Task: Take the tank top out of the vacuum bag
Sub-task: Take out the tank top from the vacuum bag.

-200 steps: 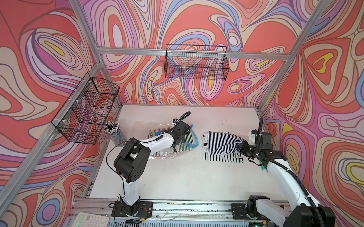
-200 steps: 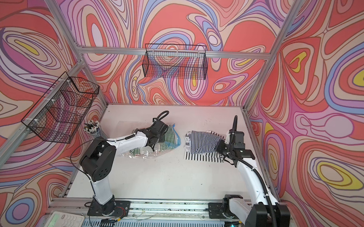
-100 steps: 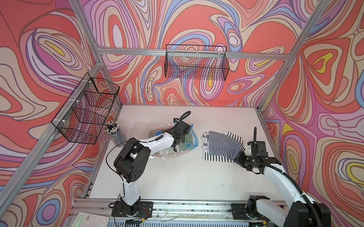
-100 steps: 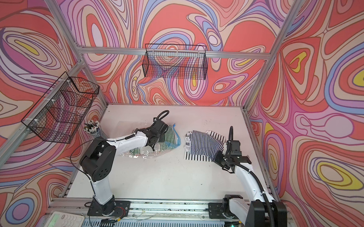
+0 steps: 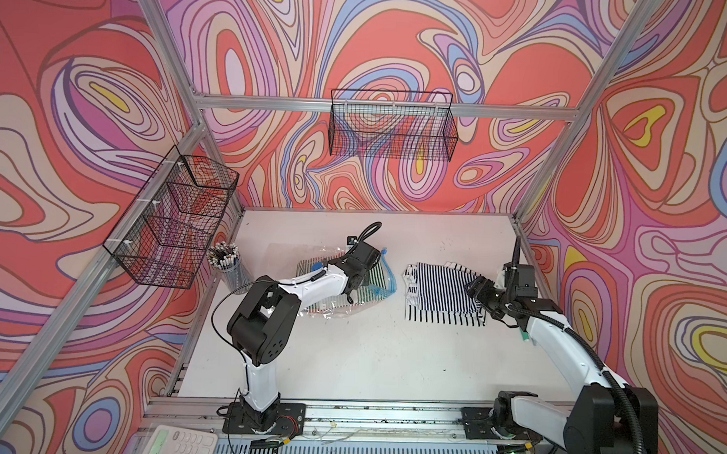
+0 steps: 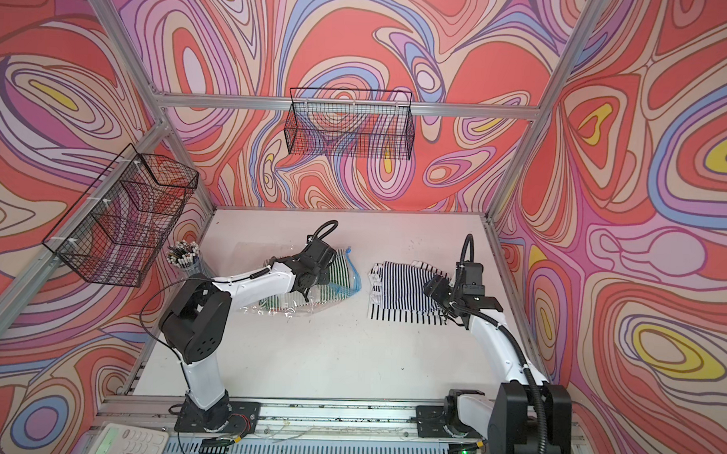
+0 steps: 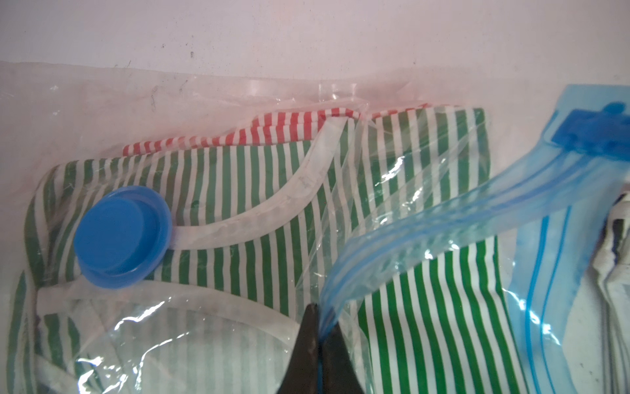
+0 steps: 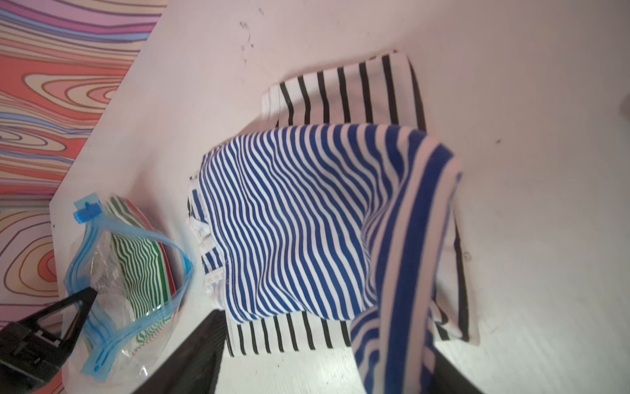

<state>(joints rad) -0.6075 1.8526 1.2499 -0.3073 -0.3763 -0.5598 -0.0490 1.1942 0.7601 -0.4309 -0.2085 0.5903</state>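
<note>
Tank top point(image 8: 289, 221) drapes off spread right hand point(image 8: 327, 331); back straight out so cloth doesn't snag. Left hand point(image 7: 322, 327) pinches vacuum bag point(image 7: 204, 88) zip strip point(image 7: 443, 218).

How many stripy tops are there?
4. The green top and the red top are inside the bag. The blue top lies over the black top on the table, beside the bag. More may be hidden underneath.
</note>
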